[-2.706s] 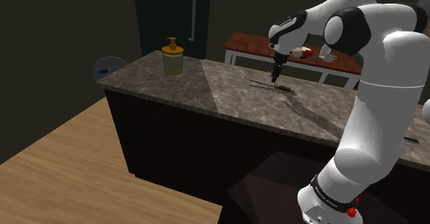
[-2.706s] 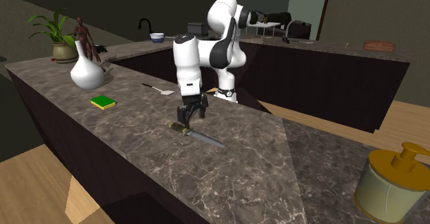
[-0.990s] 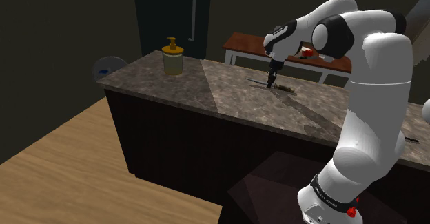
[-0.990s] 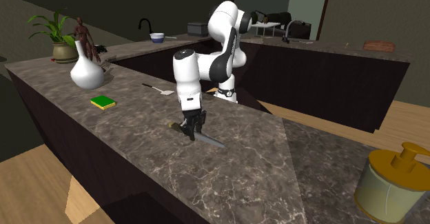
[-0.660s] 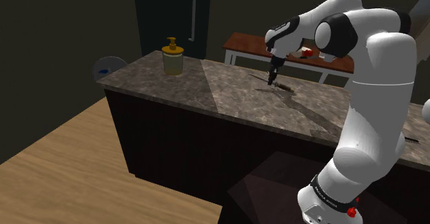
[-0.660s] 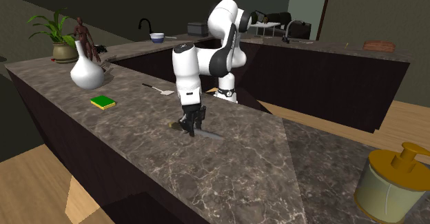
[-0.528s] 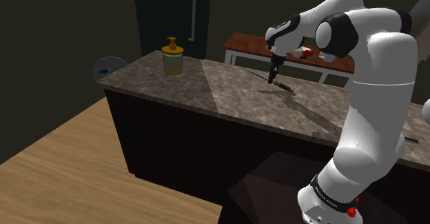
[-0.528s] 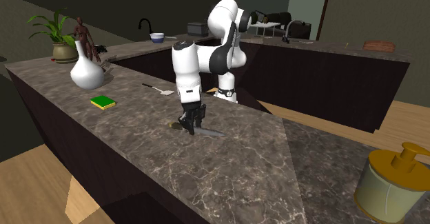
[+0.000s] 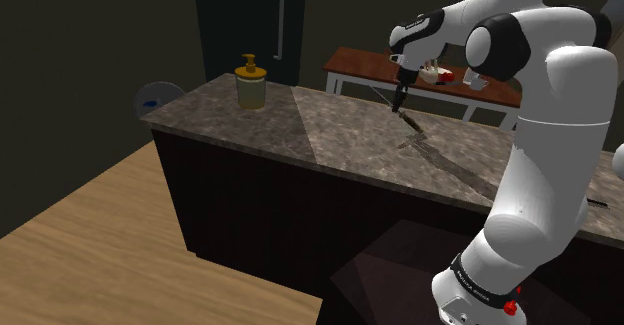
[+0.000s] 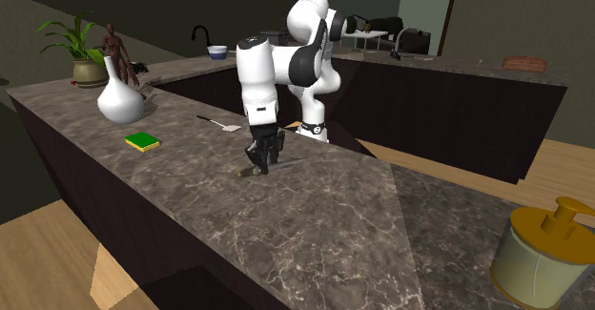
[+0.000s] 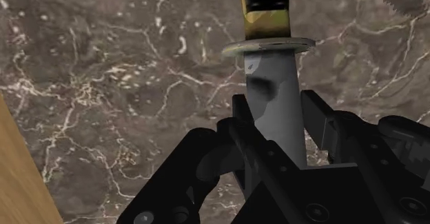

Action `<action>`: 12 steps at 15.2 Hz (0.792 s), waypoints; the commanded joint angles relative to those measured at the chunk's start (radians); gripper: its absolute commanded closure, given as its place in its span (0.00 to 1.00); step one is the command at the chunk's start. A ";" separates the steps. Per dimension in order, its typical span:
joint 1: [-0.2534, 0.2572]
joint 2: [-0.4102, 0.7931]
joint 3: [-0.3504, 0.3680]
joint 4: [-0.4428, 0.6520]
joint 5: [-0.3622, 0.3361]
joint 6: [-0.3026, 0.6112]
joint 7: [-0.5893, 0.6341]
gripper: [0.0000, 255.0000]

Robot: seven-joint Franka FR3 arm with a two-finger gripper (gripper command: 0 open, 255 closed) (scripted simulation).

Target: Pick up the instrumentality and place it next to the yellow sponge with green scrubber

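One knife (image 11: 273,85) is grasped by the gripper (image 11: 275,111), which is clenched on the blade just behind the guard, with the handle pointing away past the fingertips. In the second exterior view the knife is hung tilted, handle end low over the desk (image 10: 334,227). Whether the handle touches the desk cannot be told.

The step in hand is judged to be the lift and carry. The handle should be raised clear of the desk before any sideways travel. Because the smooth blade is likely to pivot under the handle's weight, the grip should be kept firm and the move slow. The sponge (image 10: 143,141) lies at about 9 o'clock from the gripper in that view, well apart. The knife should be set just beside it, not on it, and kept off the spatula (image 10: 221,124).

Counted:
- one knife
- one sponge
- one spatula
- one vase (image 10: 120,100)
- one dispenser (image 10: 542,253)
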 commanded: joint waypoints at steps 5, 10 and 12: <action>-0.005 -0.037 -0.014 0.019 -0.022 -0.052 -0.004 1.00; -0.042 -0.115 -0.057 -0.084 -0.058 -0.025 -0.087 1.00; -0.060 -0.140 -0.075 -0.115 -0.071 -0.017 -0.121 1.00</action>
